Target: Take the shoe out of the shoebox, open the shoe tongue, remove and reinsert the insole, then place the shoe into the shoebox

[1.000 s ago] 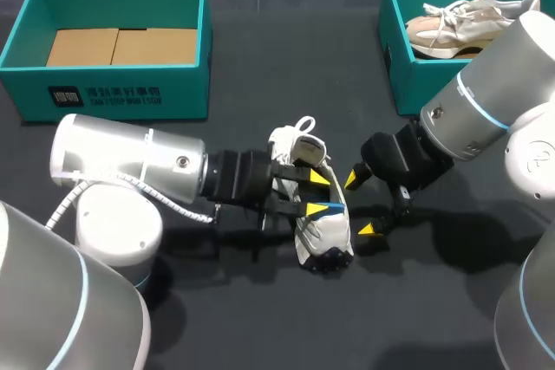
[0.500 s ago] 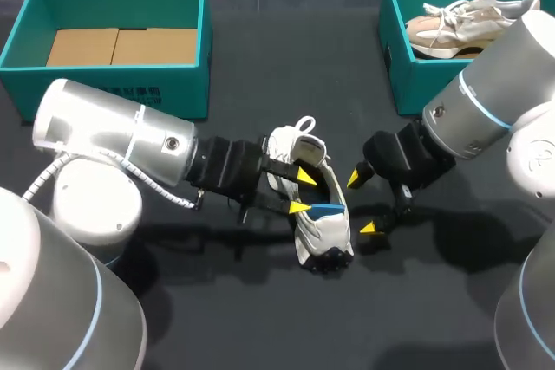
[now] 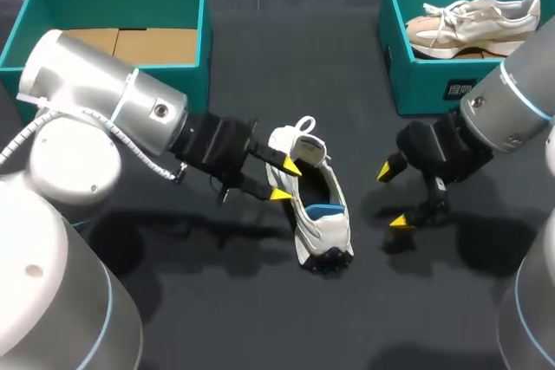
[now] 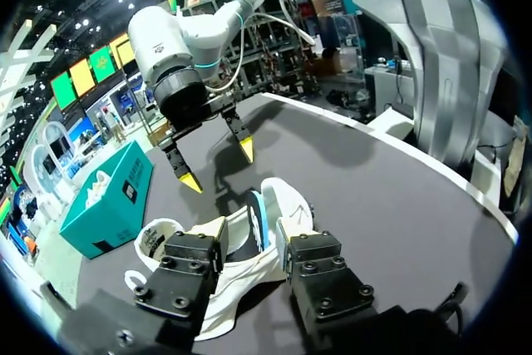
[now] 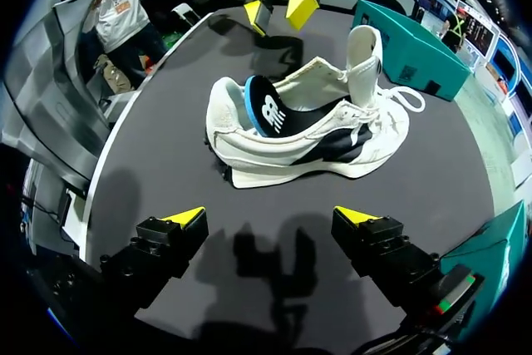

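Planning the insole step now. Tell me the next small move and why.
Probably move the right tool in onto the raised end of the insole at the heel and close on it. The insole sticks up out of the shoe there, and the right tool and left tool are both open, gripping nothing.

The white mesh sneaker (image 3: pixel 316 205) lies on the dark table (image 3: pixel 260 301), just ahead of the left gripper (image 3: pixel 284 181) and apart ahead of the right gripper (image 3: pixel 392 197).

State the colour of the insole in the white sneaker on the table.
Black, blue-edged insole; right wrist view.
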